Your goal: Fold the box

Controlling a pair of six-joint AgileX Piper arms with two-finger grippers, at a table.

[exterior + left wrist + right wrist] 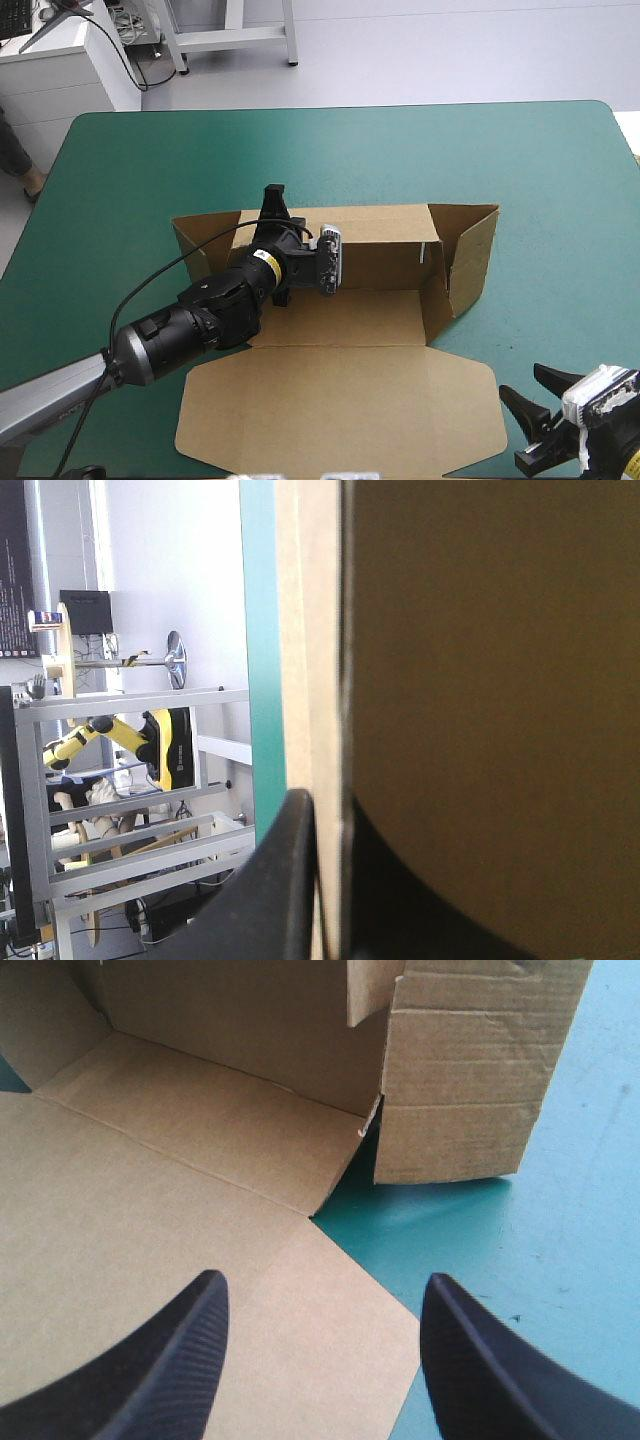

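Note:
The brown box (340, 330) lies in the middle of the teal-green table, its back wall and right side wall (470, 255) raised and its lid (340, 405) flat toward the front edge. My left gripper (272, 200) reaches over the floor and is shut on the top edge of the back wall near its left end. In the left wrist view the board edge (315, 630) runs between the black fingers (275, 880) of the left gripper (325, 815). My right gripper (537, 392) (320, 1335) stands open at the front right, just off the lid's right corner (340, 1330), holding nothing.
A short flap (190, 240) stands angled at the box's left end. Bare teal-green cover (560, 170) lies right of and behind the box. The right wall (470, 1090) stands ahead of my right gripper.

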